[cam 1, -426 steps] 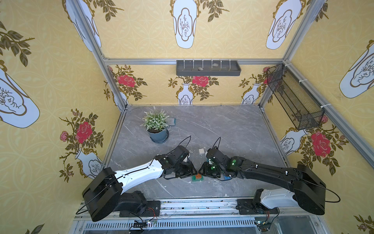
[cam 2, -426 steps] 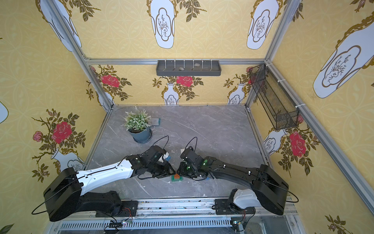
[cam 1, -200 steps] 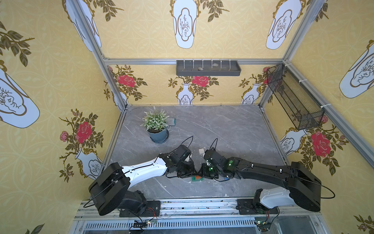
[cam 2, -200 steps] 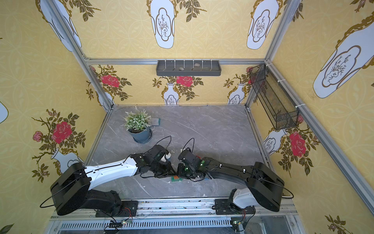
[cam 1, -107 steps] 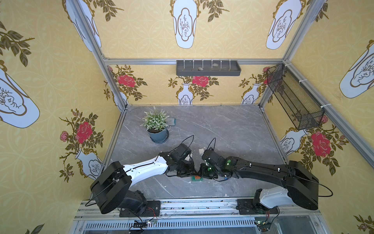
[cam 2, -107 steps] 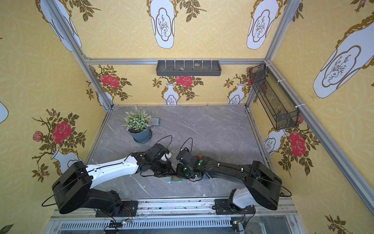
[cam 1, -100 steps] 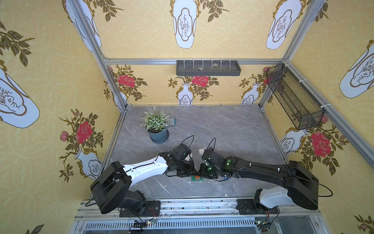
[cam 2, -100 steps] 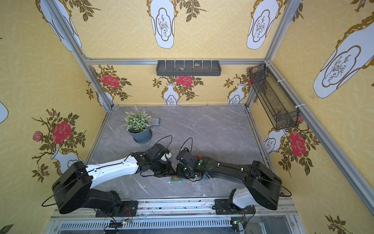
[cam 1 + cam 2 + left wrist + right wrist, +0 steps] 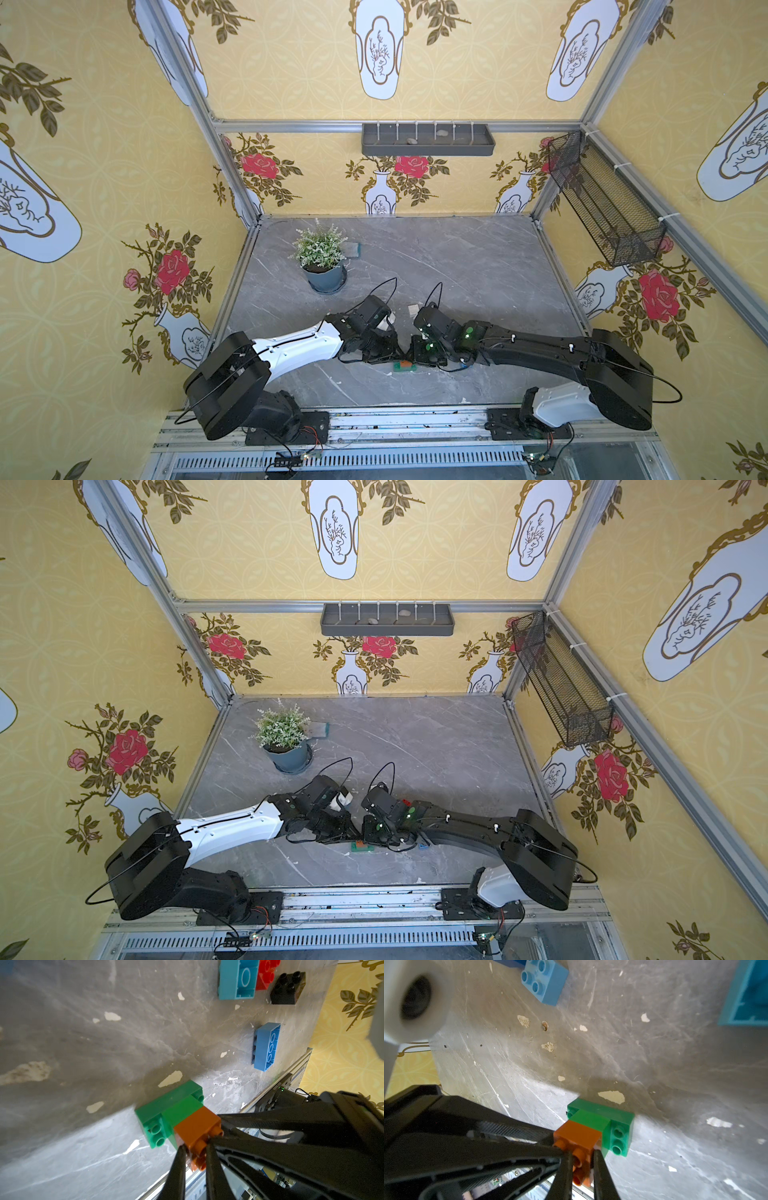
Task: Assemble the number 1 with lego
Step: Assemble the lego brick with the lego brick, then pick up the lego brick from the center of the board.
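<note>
Lego stack [image 9: 401,365] sits at the front of the table [image 9: 83,1053], close to the rail edge, and both my arms crowd right in on it! At the base is 1 long green brick [image 9: 164,1105], then 1 green square [image 9: 182,1110], then 1 orange-brown brick [image 9: 197,1130] on the end, with its studs facing my wrist cameras.

My left gripper [image 9: 194,1147] is pinched on the studded end of the orange-brown brick, fingers barely a stud apart. My right gripper [image 9: 581,1154] bites the same brick from the opposite side, jaws just as narrow. In both top views the 2 wrists meet nose to nose over the stack.

Loose pieces lie well apart from it. A light blue brick [image 9: 236,978] shows its hollow underside, a red brick [image 9: 266,974] is just beside it, and a black brick [image 9: 287,987] is near those 2. A long blue brick [image 9: 266,1047] lies tipped on its side, nearer the stack. The right wrist view shows 1 blue square brick [image 9: 544,982], studs toward the camera. A potted plant [image 9: 320,257] stands far back on my left.
</note>
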### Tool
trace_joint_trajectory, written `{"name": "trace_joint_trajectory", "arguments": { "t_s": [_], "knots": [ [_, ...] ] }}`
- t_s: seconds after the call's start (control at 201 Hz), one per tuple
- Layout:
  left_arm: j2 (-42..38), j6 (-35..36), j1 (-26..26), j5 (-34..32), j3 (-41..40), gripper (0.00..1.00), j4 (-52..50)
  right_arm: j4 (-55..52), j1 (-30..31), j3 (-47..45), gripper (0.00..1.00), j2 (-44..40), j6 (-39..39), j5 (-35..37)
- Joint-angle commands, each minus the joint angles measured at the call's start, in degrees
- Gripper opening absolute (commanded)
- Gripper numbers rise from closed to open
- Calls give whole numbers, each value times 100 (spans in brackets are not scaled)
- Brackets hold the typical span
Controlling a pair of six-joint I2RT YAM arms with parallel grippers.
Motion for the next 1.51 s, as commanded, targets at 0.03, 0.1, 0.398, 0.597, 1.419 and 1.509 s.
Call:
{"name": "trace_joint_trajectory", "arguments": {
  "t_s": [0.03,0.1,0.398,0.597,1.419,1.509],
  "knots": [
    [375,189,-124,-379,-110,0,-780,-627,74,-78,14,405,-108,-148],
    [209,191,-129,-399,-52,0,-748,-588,74,-23,14,337,-170,-124],
    [-261,52,-118,-386,343,13,-612,-216,-55,12,21,-71,-397,-113],
    [-379,-49,-68,-319,461,17,-537,9,-93,-19,28,-328,-556,-140],
    [-1950,46,491,-2684,167,36,-1035,-1497,-1380,442,40,-1297,-1880,776],
    [-1557,360,521,-2756,461,47,-1409,-1489,-1572,503,40,-1248,-1959,703]
  ]
}}
